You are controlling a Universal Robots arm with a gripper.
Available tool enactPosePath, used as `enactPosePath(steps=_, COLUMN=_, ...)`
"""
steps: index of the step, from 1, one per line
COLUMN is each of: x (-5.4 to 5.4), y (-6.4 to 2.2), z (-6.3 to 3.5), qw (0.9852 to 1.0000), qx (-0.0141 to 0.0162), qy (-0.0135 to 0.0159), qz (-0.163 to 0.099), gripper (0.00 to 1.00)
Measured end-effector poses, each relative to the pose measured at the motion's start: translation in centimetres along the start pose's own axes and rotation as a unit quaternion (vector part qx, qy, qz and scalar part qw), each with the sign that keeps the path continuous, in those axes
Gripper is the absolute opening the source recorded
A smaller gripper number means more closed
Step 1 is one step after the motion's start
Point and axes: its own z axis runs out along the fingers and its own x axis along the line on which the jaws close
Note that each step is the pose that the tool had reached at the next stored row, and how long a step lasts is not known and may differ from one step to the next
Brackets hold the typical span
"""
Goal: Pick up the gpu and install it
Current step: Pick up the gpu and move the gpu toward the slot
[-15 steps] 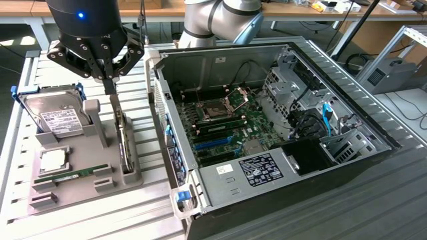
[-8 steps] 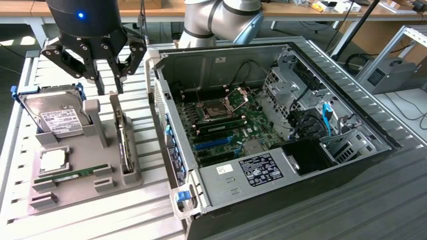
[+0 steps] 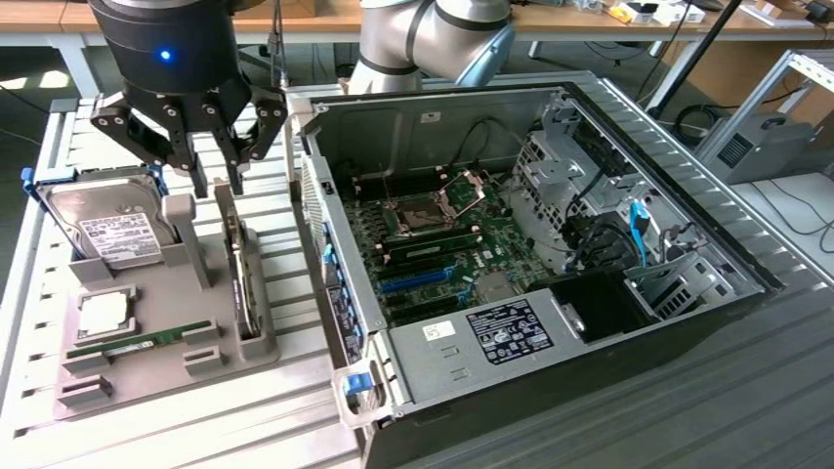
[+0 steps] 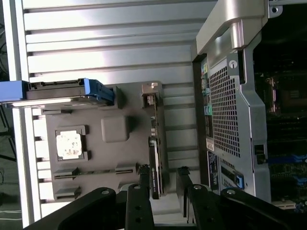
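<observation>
Nearest the camera, at the lower left of the exterior view, a grey holder tray (image 3: pixel 163 308) lies on the slatted metal table (image 3: pixel 39 322). A narrow green memory stick (image 3: pixel 137 341) stands on its long edge near the tray's front edge, and a silver processor chip (image 3: pixel 102 313) sits in a square pocket just behind it. Farther back, the gpu (image 3: pixel 238 264) (image 4: pixel 157 153) stands on its long edge in a slot along the side of the tray toward the exterior view's right, between the tray's post and the computer case (image 3: pixel 391 127). A hard drive (image 3: pixel 111 230) with a white label leans in a cradle at the tray's far end, toward the exterior view's left. Over the far end of the gpu hangs the gripper (image 3: pixel 219 188) (image 4: pixel 163 169), its claw released. The two black fingers (image 4: pixel 144 182) stand apart, well above the card's upper edge, and the wrist view shows a gap beside the card. Beyond, toward the exterior view's right, the open computer case lies on its side with the motherboard (image 3: pixel 431 234) exposed. At the top of the frame stands the silver arm (image 3: pixel 431 39).
</observation>
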Motion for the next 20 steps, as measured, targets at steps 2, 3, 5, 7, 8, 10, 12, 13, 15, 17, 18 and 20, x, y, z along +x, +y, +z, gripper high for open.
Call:
enactPosePath(steps=2, x=0.0, y=-0.02, z=0.37, qw=1.0, qx=0.0, qy=0.0, qz=0.0, gripper=0.36)
enactPosePath(steps=3, x=0.0, y=-0.03, z=0.53, qw=1.0, qx=0.0, qy=0.0, qz=0.0, gripper=0.36)
enactPosePath(steps=5, x=0.0, y=-0.05, z=0.92, qw=1.0, qx=0.0, qy=0.0, qz=0.0, gripper=0.36)
enactPosePath(steps=7, x=0.0, y=-0.07, z=1.28, qw=1.0, qx=0.0, qy=0.0, qz=0.0, gripper=0.36)
enactPosePath(steps=8, x=0.0, y=-0.08, z=1.49, qw=1.0, qx=0.0, qy=0.0, qz=0.0, gripper=0.36)
enactPosePath(steps=10, x=0.0, y=-0.1, z=1.78, qw=1.0, qx=0.0001, qy=0.0001, qz=0.0, gripper=0.36)
enactPosePath(steps=12, x=0.0, y=-0.1, z=1.78, qw=1.0, qx=0.0001, qy=0.0001, qz=0.0, gripper=0.36)
enactPosePath(steps=13, x=0.0, y=-0.1, z=1.78, qw=1.0, qx=0.0001, qy=0.0001, qz=0.0, gripper=0.36)
enactPosePath(steps=15, x=0.0, y=-0.11, z=1.79, qw=1.0, qx=0.0, qy=0.0, qz=0.0, gripper=0.36)
enactPosePath(steps=17, x=0.0, y=-0.12, z=1.8, qw=1.0, qx=0.0, qy=-0.0001, qz=0.0, gripper=0.36)
enactPosePath(steps=18, x=0.0, y=-0.12, z=1.79, qw=1.0, qx=0.0, qy=0.0, qz=0.0, gripper=0.37)
enactPosePath(steps=20, x=0.0, y=-0.12, z=1.79, qw=1.0, qx=0.0, qy=0.0, qz=0.0, gripper=0.44)
